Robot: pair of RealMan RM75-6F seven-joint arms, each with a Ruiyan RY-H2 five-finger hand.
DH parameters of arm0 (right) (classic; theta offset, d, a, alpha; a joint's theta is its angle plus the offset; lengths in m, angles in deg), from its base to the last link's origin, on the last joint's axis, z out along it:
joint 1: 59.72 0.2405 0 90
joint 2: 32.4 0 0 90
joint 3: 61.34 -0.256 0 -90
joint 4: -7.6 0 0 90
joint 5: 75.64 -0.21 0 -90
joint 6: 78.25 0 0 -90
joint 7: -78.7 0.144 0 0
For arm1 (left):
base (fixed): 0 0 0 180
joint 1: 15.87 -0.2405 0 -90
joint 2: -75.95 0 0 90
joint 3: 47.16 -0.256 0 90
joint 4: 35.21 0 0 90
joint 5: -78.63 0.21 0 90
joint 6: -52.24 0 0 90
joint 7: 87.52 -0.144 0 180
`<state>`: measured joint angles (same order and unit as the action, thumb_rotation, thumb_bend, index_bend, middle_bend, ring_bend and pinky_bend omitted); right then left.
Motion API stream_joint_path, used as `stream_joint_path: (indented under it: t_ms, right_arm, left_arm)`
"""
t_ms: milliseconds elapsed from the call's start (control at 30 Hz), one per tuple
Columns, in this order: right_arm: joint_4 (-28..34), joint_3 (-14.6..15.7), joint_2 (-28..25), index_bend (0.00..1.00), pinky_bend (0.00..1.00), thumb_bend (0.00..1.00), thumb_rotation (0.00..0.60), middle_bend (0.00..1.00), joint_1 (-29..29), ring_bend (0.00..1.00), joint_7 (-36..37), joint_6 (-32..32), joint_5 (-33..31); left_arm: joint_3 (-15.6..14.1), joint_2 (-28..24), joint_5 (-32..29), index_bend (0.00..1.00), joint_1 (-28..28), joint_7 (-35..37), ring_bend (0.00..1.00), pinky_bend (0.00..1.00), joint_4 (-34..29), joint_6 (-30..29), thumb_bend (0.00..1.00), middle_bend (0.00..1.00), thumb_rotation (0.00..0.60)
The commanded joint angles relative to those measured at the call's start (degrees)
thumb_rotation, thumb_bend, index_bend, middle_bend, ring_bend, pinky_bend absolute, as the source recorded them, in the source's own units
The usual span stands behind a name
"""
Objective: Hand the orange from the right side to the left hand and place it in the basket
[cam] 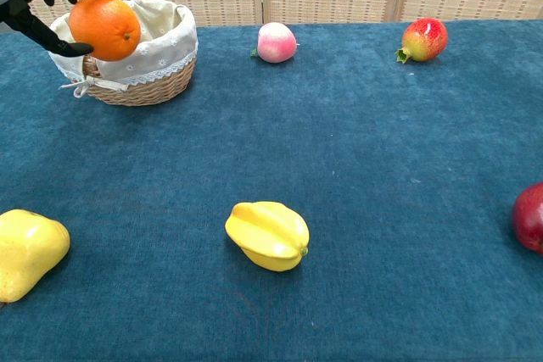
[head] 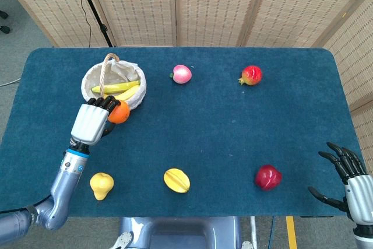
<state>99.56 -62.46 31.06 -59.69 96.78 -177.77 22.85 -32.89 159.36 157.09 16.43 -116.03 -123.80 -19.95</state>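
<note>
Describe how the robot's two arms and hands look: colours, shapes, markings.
The left hand has a silver-grey back and black fingers; its silver tubular arm carries a blue wrist band. The right hand shows the same black fingers and pale grey casing.

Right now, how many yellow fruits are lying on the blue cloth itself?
2: the yellow pear near the front left edge, and the starfruit front centre. The bananas lie in the basket, where more could be hidden.
</note>
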Motion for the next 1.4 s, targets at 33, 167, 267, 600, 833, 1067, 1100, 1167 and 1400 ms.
stream_joint_path:
  t_ms: [33,167,267,600,833,1067,1100,1167,1400]
  right_arm:
    - [-0.2,0.0,-0.1,0.23,0.12,0.0,0.6,0.14,-0.1,0.16,0.1,-0.2,0.1]
    - [0.0,0.1,-0.2,0.23,0.12,0.0,0.6,0.14,-0.3,0.17,0.1,-0.7,0.5]
    - [0.1,0.2,-0.3,0.23,0.12,0.0,0.6,0.14,-0.5,0.17,-0.1,-1.2,1.0]
    - [0.6,0.6,-0.6,0.23,0.12,0.0,0.6,0.14,-1.0,0.17,-0.7,-2.6,2.8]
    - [0.7,0.9,-0.9,0.24,0.12,0.0,0.6,0.15,-1.2,0.18,-0.1,-3.3,3.4]
    - [0.5,0.6,-1.1,0.24,0.12,0.0,0.6,0.15,-1.7,0.19,0.7,-4.1,2.9]
    - [0.4,0.6,-1.2,0.24,0.12,0.0,0.6,0.15,-1.7,0.19,0.9,-4.1,2.8]
    - [0.3,0.5,-1.2,0.24,0.12,0.0,0.6,0.15,-1.7,0.19,1.2,-4.2,2.7]
    - [0.2,0.7,-1.3,0.24,0.12,0.0,0.6,0.15,-2.0,0.19,1.4,-4.7,3.2]
  left_arm:
    - [0.5,-1.2,-0.7,0.64,1.0,-1.8,0.41,0.46,1.8,1.3,0.32,0.54,0.6]
    - [0.9,-2.2,-1.7,0.64,2.7,-3.8,0.41,0.46,4.7,3.4,0.32,0.54,0.6]
    - [1.4,-2.1,-2.6,0.64,4.2,-4.5,0.41,0.46,7.0,5.1,0.32,0.54,0.6]
    - [2.9,1.5,-3.9,0.64,7.9,-3.2,0.41,0.46,10.9,6.3,0.32,0.54,0.6]
    - [2.8,3.7,-4.4,0.65,9.7,-5.5,0.42,0.46,13.6,6.3,0.32,0.54,0.6]
    - [2.8,4.1,-6.3,0.65,10.4,-7.2,0.42,0.46,16.3,6.6,0.32,0.55,0.6]
    - [2.8,3.9,-6.4,0.65,10.3,-7.3,0.42,0.46,16.3,6.4,0.32,0.55,0.6]
    - [2.6,3.5,-6.5,0.65,10.1,-7.6,0.42,0.46,16.2,5.9,0.32,0.55,0.6]
    - [2.0,1.7,-8.3,0.34,9.6,-9.8,0.2,0.31,15.9,6.2,0.25,0.28,0.6]
